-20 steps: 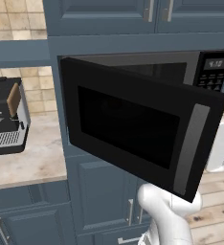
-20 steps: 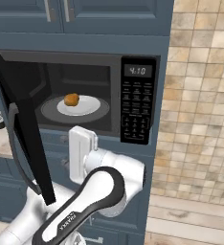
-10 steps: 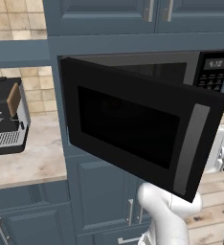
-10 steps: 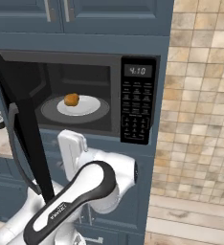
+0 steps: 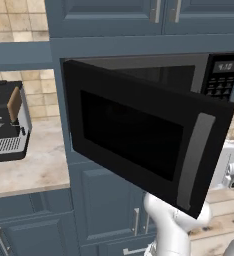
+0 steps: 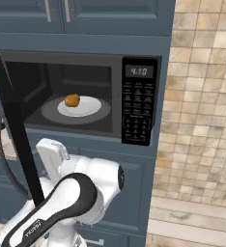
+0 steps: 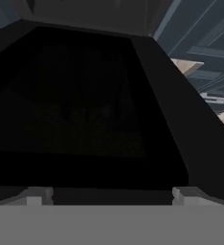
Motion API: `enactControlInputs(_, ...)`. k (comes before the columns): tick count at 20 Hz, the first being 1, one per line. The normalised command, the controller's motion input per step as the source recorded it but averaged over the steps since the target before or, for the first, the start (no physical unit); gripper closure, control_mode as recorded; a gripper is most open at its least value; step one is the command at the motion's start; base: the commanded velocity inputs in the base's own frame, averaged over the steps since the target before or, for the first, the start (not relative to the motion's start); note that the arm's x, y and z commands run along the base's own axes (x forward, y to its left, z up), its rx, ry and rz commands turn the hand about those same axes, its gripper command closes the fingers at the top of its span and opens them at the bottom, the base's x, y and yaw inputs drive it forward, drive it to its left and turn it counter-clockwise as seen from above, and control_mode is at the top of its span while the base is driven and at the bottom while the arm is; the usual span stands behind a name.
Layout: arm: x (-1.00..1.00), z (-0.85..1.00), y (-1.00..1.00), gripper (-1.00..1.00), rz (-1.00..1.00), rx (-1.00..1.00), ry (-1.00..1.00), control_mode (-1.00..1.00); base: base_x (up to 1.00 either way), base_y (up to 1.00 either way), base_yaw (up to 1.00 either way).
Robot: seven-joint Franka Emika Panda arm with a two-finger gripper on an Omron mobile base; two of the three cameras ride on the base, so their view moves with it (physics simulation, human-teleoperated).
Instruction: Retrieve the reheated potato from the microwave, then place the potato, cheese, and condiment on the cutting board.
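The cabinets (image 6: 110, 19) took up most of the scene, dark blue-grey, doors above and below, framing the microwave (image 6: 86, 96) built in between them. To the right of them a tan tiled wall (image 6: 206, 96) ran down to a pale wood floor (image 6: 197, 222).

The microwave was open. Its door (image 5: 144, 135) hung out to the left, wide and black, dark glass in the middle and a grey handle strip (image 5: 191, 160) near its free edge. In the right base view the door (image 6: 16, 130) showed almost edge-on, a thin black slab leaning across the front. The keypad panel (image 6: 139, 101) sat at the right of the cavity with a lit display at its top.

The arm (image 6: 62, 202) was down low in front of the lower cabinets, white shell, black elbow, bent under the open door. The gripper (image 7: 109, 194) faced the dark inner side of the door close up, its fingers (image 7: 37, 195) spread wide apart with nothing between them.

On the counter (image 5: 29, 165) to the left stood a silver-and-black coffee machine (image 5: 6, 122).

Inside the cavity lay the round turntable (image 6: 49, 112), and on it a white plate (image 6: 88, 107). And there was the potato (image 6: 72, 100), small and golden-brown, sitting on that plate, left of the plate's middle, well apart from the gripper.
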Motion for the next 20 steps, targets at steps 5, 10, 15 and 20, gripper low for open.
enactControlInputs(5,-0.5,0.03,0.36,-1.0,0.0,-0.07,-0.05,-1.0,0.0,0.0,0.0)
enactControlInputs(10,-0.3,0.04,0.59,-1.0,-0.04,-0.17,-0.09,-1.0,0.0,0.0,0.0)
enactControlInputs(15,-0.19,0.07,0.71,-1.0,-0.08,-0.18,-0.08,-1.0,0.0,0.0,0.0)
enactControlInputs(20,-0.31,0.0,0.69,-1.0,-0.1,-0.11,-0.11,-1.0,0.0,0.0,0.0)
